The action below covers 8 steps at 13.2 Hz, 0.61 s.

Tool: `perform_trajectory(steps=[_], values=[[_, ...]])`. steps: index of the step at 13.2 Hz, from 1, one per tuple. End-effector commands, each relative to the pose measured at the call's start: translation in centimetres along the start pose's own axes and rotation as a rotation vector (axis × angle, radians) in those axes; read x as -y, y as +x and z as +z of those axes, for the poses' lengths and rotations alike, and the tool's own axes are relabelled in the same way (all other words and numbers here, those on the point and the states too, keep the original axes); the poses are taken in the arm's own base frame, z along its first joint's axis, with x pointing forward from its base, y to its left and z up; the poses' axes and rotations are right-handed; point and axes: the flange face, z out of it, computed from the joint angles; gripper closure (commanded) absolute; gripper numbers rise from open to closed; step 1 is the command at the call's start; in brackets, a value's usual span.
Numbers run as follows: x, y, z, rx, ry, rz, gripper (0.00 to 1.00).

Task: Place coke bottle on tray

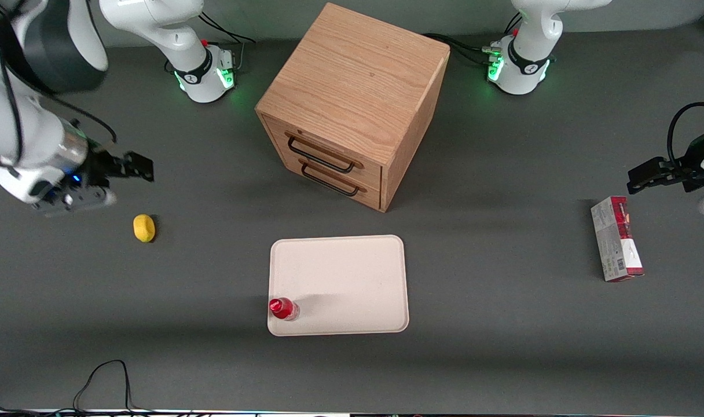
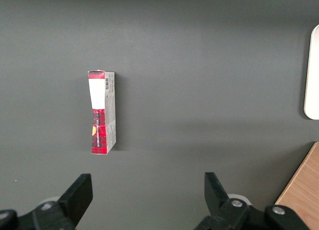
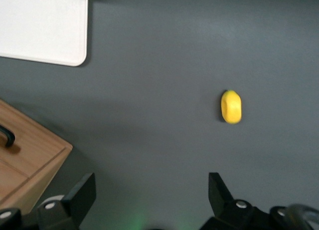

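The coke bottle, tiny with a red cap and label, stands upright on the cream-white tray, in the tray's corner nearest the front camera on the working arm's side. My gripper hangs open and empty above the table toward the working arm's end, well away from the tray and farther from the front camera than the yellow lemon-like object. In the right wrist view the fingers stand wide apart with bare table between them, with the lemon-like object and a tray corner in sight.
A wooden two-drawer cabinet stands farther from the front camera than the tray; its corner shows in the right wrist view. A red-and-white carton lies toward the parked arm's end, also the carton in the left wrist view.
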Motion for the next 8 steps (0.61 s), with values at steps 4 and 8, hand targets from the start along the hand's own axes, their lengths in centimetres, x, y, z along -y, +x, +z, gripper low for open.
perform_trajectory(steps=[4, 8], values=[[-0.8, -1.6, -2.9, -0.06, 0.015, -0.004, 0.0], [-1.9, -1.8, -3.2, -0.05, 0.015, 0.009, 0.0]])
